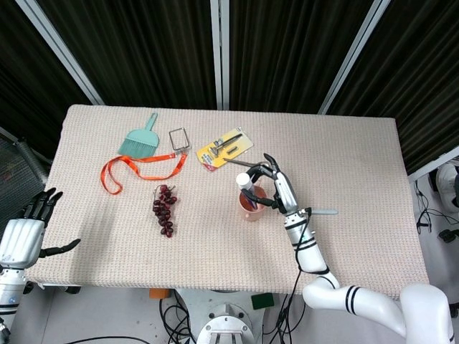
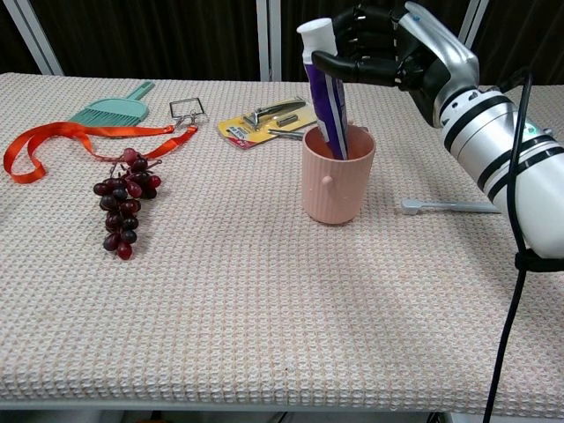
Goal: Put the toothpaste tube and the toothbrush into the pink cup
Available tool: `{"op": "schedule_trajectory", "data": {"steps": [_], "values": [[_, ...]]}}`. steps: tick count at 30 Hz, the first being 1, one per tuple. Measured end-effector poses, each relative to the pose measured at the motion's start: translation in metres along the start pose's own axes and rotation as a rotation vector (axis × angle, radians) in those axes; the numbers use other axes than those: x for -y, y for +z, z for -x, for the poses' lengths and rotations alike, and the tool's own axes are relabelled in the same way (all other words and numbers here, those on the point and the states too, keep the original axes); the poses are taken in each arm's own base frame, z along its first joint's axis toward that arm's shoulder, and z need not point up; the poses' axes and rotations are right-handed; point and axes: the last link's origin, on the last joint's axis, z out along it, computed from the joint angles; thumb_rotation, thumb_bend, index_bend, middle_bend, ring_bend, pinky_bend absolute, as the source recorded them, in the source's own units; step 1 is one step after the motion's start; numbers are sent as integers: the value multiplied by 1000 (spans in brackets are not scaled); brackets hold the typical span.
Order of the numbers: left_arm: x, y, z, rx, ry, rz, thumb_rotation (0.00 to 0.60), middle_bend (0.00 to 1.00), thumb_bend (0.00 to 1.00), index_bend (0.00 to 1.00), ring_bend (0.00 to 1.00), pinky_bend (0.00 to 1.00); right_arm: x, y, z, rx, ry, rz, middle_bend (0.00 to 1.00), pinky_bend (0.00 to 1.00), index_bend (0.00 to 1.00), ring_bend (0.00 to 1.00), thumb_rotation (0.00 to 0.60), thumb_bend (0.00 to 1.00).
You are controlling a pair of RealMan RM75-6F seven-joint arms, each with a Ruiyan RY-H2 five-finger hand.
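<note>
The pink cup (image 2: 337, 182) (image 1: 250, 206) stands mid-table. A purple toothpaste tube (image 2: 327, 101) with a white cap (image 1: 245, 179) stands in it, tail down and leaning slightly left. My right hand (image 2: 398, 51) (image 1: 277, 188) grips the tube's upper part, thumb and fingers around it just below the cap. The grey toothbrush (image 2: 445, 207) (image 1: 323, 211) lies flat on the cloth right of the cup, its handle partly hidden behind my right forearm. Off the table's near-left corner, my left hand (image 1: 24, 233) hangs with fingers spread and nothing in it; the chest view does not show it.
Dark grapes (image 2: 124, 205) lie left of the cup. Further back are an orange ribbon (image 2: 53, 141) with a metal clip (image 2: 186, 108), a teal dustpan brush (image 2: 115, 107), a yellow card of tools (image 2: 269, 118) and a spoon (image 1: 252, 165) behind the cup.
</note>
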Motion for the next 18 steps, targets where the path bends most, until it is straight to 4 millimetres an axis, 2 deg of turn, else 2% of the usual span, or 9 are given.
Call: {"op": "schedule_trajectory", "data": {"steps": [9, 18], "values": [[-2, 0, 0, -7, -2, 12, 380, 45, 0, 89, 64, 255, -17, -7, 7, 43, -59, 3, 566, 29, 684, 494, 600, 737], [-2, 0, -1, -9, -1, 12, 391, 45, 0, 90, 63, 254, -23, -12, 9, 65, -72, 2, 532, 29, 656, 476, 600, 752]]}}
